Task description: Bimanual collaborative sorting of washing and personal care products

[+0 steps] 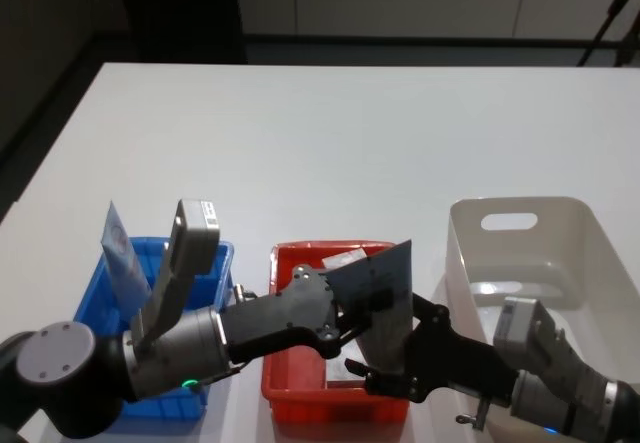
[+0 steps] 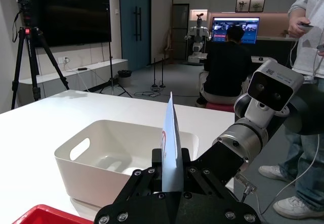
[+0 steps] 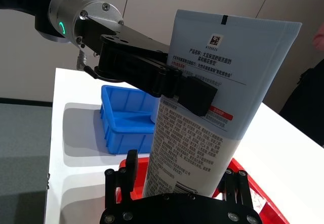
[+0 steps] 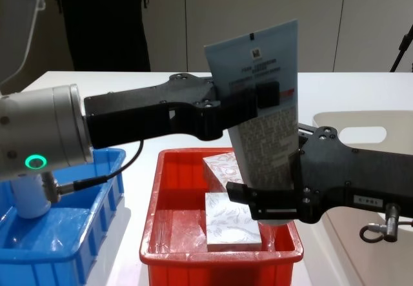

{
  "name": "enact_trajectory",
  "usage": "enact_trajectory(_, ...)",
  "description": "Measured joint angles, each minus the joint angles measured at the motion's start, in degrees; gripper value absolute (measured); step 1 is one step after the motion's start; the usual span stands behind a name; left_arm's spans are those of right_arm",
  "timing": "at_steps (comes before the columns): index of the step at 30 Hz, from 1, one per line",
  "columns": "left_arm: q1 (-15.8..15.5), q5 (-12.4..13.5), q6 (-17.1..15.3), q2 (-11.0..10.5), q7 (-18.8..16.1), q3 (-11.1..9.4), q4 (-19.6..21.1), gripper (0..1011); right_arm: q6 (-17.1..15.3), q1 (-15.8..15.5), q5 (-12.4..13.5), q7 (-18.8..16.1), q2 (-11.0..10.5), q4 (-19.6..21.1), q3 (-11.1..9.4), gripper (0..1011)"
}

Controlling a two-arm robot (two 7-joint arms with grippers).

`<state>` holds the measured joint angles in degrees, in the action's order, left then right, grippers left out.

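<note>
1 tube (image 4: 268, 145) | left tool (image 4: 259, 99) pinches top | right tool (image 4: 279, 195) around base, closure unclear | chest: boxes (image 4: 229, 220) beneath

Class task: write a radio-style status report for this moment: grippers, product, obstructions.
Left gripper shut on pale blue tube, near upright above red crate. Right gripper around tube's lower end. White boxes lie in crate beneath it.

head: high, down | chest: low, close | wrists: close | shared: red crate (image 1: 320, 409) (image 4: 219, 268)
</note>
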<state>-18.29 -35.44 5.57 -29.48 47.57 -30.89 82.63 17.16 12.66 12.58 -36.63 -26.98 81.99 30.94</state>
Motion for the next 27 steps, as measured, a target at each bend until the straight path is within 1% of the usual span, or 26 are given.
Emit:
enact_trajectory(1,0.0,0.0,0.0,0.0,0.0,0.0,0.0,193,0.0,0.0,0.0,0.0,0.0,0.0,0.0,895)
enact_trajectory(4,0.0,0.0,0.0,0.0,0.0,0.0,0.0,193,0.0,0.0,0.0,0.0,0.0,0.0,0.0,847)
enact_trajectory(5,0.0,0.0,0.0,0.0,0.0,0.0,0.0,193,0.0,0.0,0.0,0.0,0.0,0.0,0.0,796)
enact_trajectory(6,0.0,0.0,0.0,0.0,0.0,0.0,0.0,193,0.0,0.0,0.0,0.0,0.0,0.0,0.0,785)
enact_trajectory(8,0.0,0.0,0.0,0.0,0.0,0.0,0.0,193,0.0,0.0,0.1,0.0,0.0,0.0,0.0,709)
enact_trajectory(11,0.0,0.0,0.0,0.0,0.0,0.0,0.0,193,0.0,0.0,0.1,-0.1,-0.1,0.1,0.0,643)
enact_trajectory(17,0.0,0.0,0.0,0.0,0.0,0.0,0.0,193,0.0,0.0,0.1,-0.1,-0.1,0.1,0.0,591)
enact_trajectory(27,0.0,0.0,0.0,0.0,0.0,0.0,0.0,193,0.0,0.0,0.1,-0.1,-0.1,0.1,0.0,539)
